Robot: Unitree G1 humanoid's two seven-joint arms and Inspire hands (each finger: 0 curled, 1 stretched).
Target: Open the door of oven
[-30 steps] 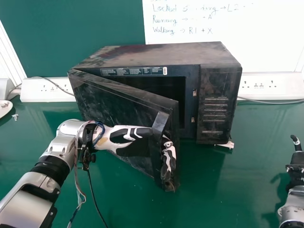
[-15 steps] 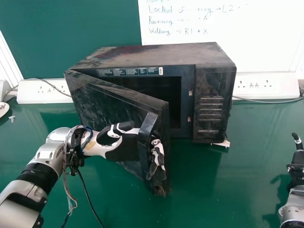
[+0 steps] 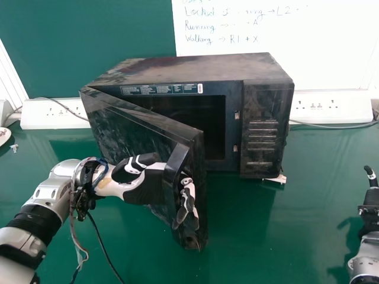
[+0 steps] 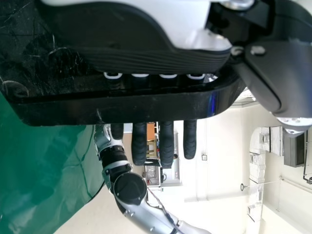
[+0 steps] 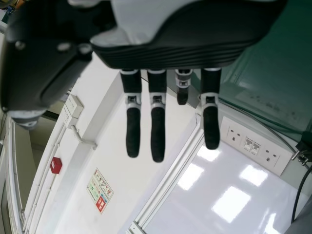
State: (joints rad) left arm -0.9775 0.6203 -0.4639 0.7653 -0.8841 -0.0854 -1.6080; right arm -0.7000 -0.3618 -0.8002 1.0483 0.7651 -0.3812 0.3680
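Oven (image 3: pixel 189 68) sits on the worktop (image 3: pixel 260 242), front toward you; door (image 3: pixel 121 127) partway open, hinge on the left side, cavity (image 3: pixel 210 118) partly exposed. Left hand (image 3: pixel 148 189) has its fingers hooked round the handle (image 3: pixel 176 163), palm on the near side, thumb off the bar. Step looks like the outward pull, likely past the start but short of full swing.

Keep that hook and lead the free edge in an arc about the hinge, toward you and then to your left. Don't drag straight back; that could shift the oven or slide your fingers along the bar. Turn the wrist with the door so the fingers don't bind in the handle gap. Go slow, ease off at the stop, then straighten before backing out. Right hand (image 3: pixel 370 210), idle at the head view's right edge, fingers extended.
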